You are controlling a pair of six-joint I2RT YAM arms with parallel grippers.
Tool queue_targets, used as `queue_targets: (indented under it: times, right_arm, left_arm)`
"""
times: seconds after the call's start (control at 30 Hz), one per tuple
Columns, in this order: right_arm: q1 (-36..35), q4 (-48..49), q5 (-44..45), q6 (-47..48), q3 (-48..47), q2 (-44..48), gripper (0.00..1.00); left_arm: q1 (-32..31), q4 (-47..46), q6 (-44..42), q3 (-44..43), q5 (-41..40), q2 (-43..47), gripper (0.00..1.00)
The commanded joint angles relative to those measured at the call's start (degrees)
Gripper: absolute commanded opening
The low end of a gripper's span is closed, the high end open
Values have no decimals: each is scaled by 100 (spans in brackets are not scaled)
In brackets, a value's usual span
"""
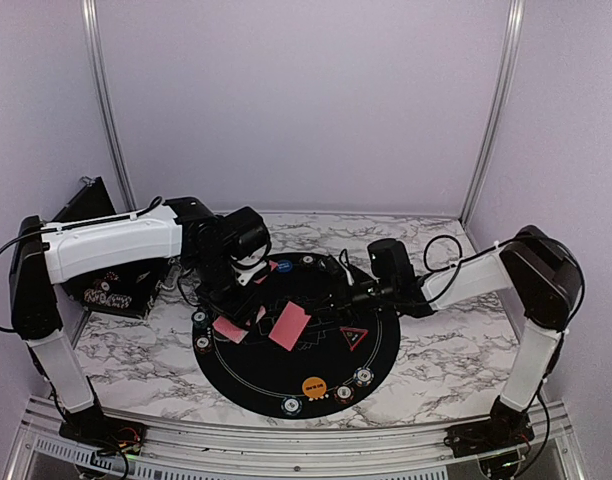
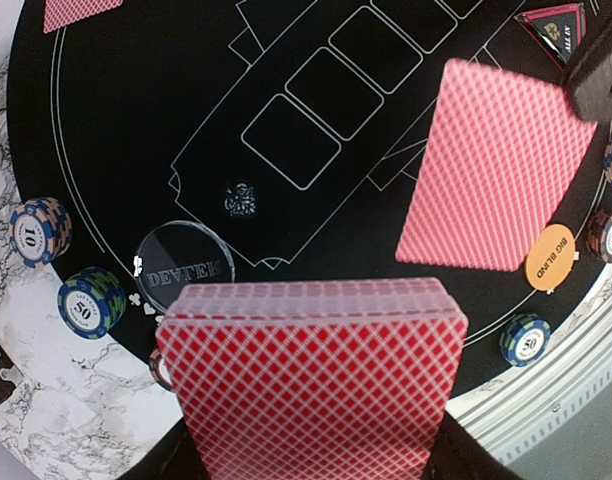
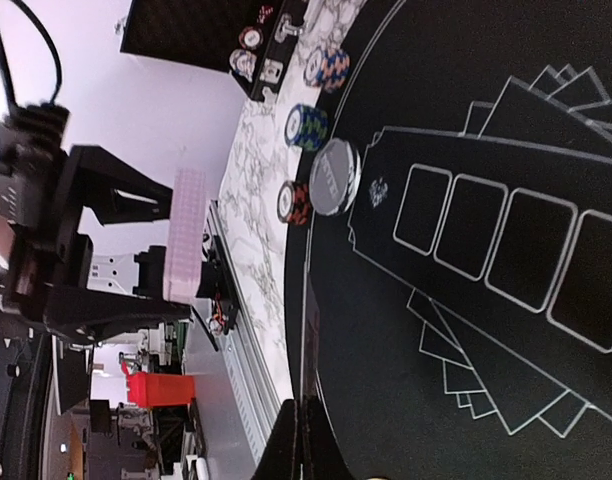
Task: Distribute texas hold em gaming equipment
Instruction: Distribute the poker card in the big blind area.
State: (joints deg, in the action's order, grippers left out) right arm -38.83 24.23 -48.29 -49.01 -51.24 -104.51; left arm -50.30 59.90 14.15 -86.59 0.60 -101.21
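My left gripper (image 1: 241, 285) (image 2: 311, 445) grips a deck of red-backed cards (image 2: 311, 375), held above the black mat's (image 1: 381, 345) left side; the right wrist view shows the deck edge-on (image 3: 186, 235). My right gripper (image 1: 321, 300) (image 3: 321, 430) is shut on a single card (image 1: 289, 325) (image 2: 486, 165) over the mat's middle. Another card (image 1: 229, 328) lies flat at the left. Striped chips (image 1: 291, 405) (image 2: 91, 300) ring the mat. The dealer disc (image 2: 184, 268), the orange button (image 1: 313, 385) (image 2: 550, 257), a blue button (image 1: 272, 266) and a red triangle (image 1: 352, 337) lie on it.
A black foam case (image 1: 111, 290) with more chips stands at the mat's left. The marble table (image 1: 456, 350) ends at a metal rail (image 1: 286, 440) in front. Frame posts (image 1: 491, 110) stand at the back corners.
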Motion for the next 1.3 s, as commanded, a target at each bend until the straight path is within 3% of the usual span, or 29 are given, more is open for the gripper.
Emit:
queue_targets:
  times: [0.0, 0.53, 1.27]
  right_arm:
    - [-326, -78, 66, 122, -168, -244, 0]
    - [-1220, -121, 48, 125, -321, -708, 0]
    - [-1250, -498, 120, 377, -441, -640, 0]
  left_arm:
    - [69, 118, -2, 37, 26, 259, 52]
    - [125, 127, -80, 72, 45, 312, 52]
    - [125, 127, -111, 28, 131, 224, 52]
